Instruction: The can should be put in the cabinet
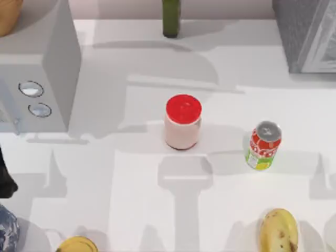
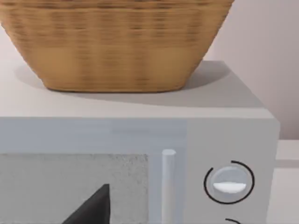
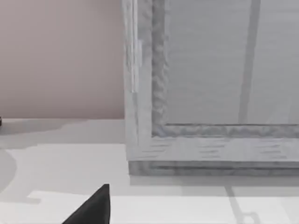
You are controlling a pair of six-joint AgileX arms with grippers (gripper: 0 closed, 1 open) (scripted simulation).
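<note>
Toward the right of the table (image 1: 131, 210), you find the can (image 1: 263, 145) standing upright on bare white surface, its silver top up and its lime-green band at the bottom. Open room lies on every side of it: the pink jar with the red lid (image 1: 182, 122) stands well apart to its left, and a banana (image 1: 279, 230) lies nearer the front edge, cut off by the frame. Between can and cabinet (image 1: 304, 31) you have a clear stretch of table. That cabinet sits at the far right corner, dark grey and speckled, cropped by the top and right edges; the right wrist view faces its pale, white-framed door panel (image 3: 219, 65), which looks closed, from close by.

At the far left stands a light grey microwave (image 1: 47, 63) with two round knobs; the left wrist view shows a wicker basket (image 2: 117, 42) resting on top of it. A green bottle (image 1: 171, 18) stands at the back edge, its upper part cut off. Along the front left, a blue-patterned object (image 1: 8, 231) and a yellow rounded thing (image 1: 77, 244) are too cropped to name.

Each wrist view shows just one dark fingertip at its lower edge, so you cannot tell how either pincer stands.
</note>
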